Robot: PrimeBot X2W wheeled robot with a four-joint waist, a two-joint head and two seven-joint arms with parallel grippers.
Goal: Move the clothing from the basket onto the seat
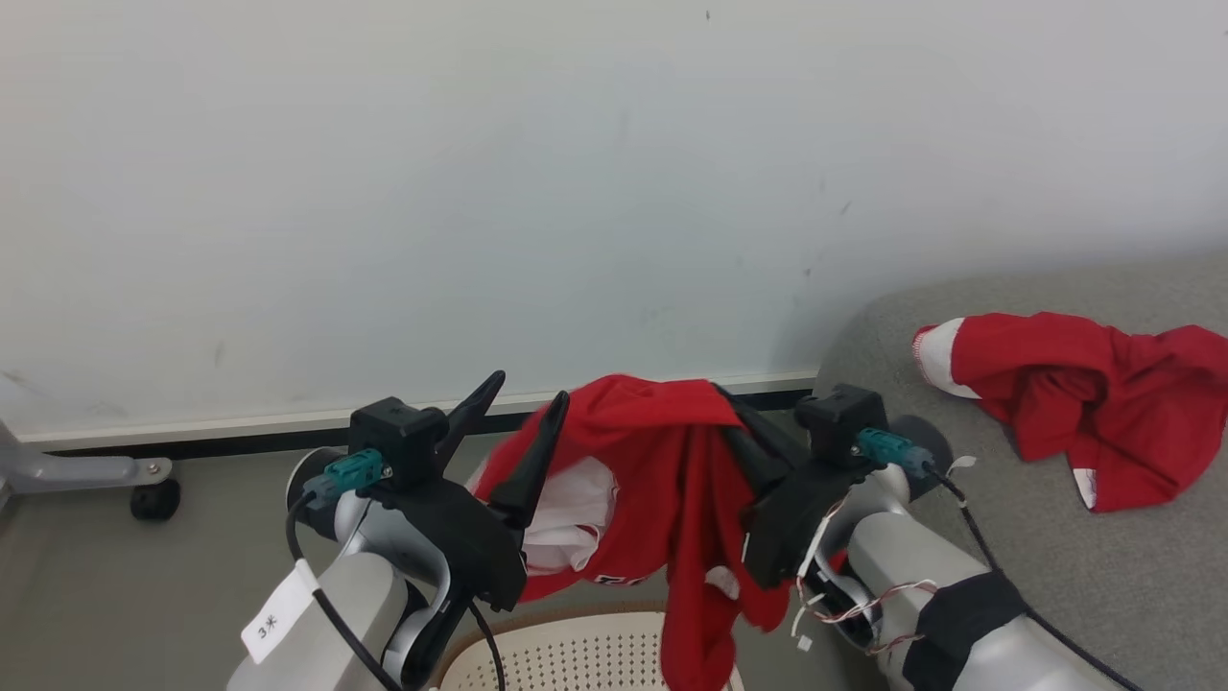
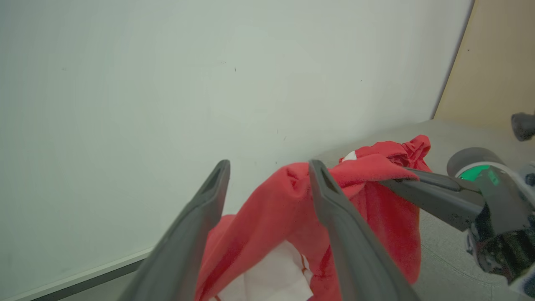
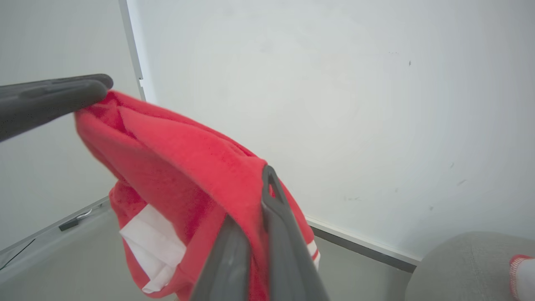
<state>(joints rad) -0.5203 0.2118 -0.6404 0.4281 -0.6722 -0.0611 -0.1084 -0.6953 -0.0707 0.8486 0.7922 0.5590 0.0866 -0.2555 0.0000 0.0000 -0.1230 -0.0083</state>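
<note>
- The red garment is looking soft, light and floppy. It is likely to sag and swing from whichever point is pinched, and a thin fold could slip out.
- A bunched fold near the top edge is looking like the safest place to take hold, rather than the loose white lining.
- The right gripper is pinching the garment's upper fold, its fingers pressed together on the cloth.
- The left gripper is standing spread and gripping nothing. Its inner finger is lying against the garment's other end.
- The garment is hanging between the two grippers, above the basket and left of the seat.
- A second red garment is lying crumpled on the seat.
</note>
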